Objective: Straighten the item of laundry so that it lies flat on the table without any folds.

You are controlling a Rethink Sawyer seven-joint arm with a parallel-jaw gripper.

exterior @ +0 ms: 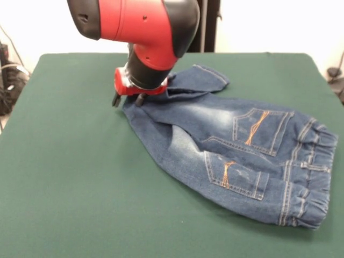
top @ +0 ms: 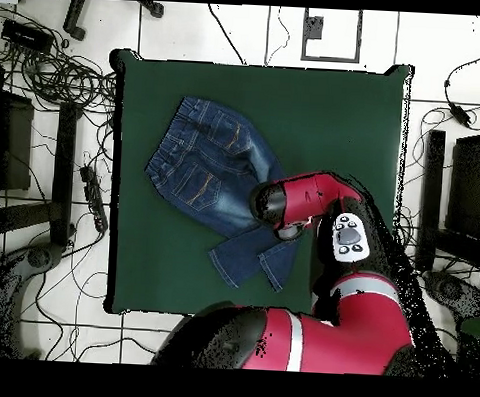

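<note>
pressing down at the leg end of the jeans (exterior: 231, 145) on the bench (exterior: 70, 177); pincer (exterior: 128, 100) grip open.

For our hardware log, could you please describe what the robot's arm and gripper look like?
The arm has glossy red shells with rounded black joint sections. In the overhead view, a grey panel with dark buttons sits on it. The gripper has a red base below a black collar and short dark fingers.

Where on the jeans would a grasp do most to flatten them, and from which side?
Probably the hem of the folded-back leg of the jeans, taken from above and pulled away from the waistband. That leg lies doubled beside the gripper, while the seat already looks flat.
</note>
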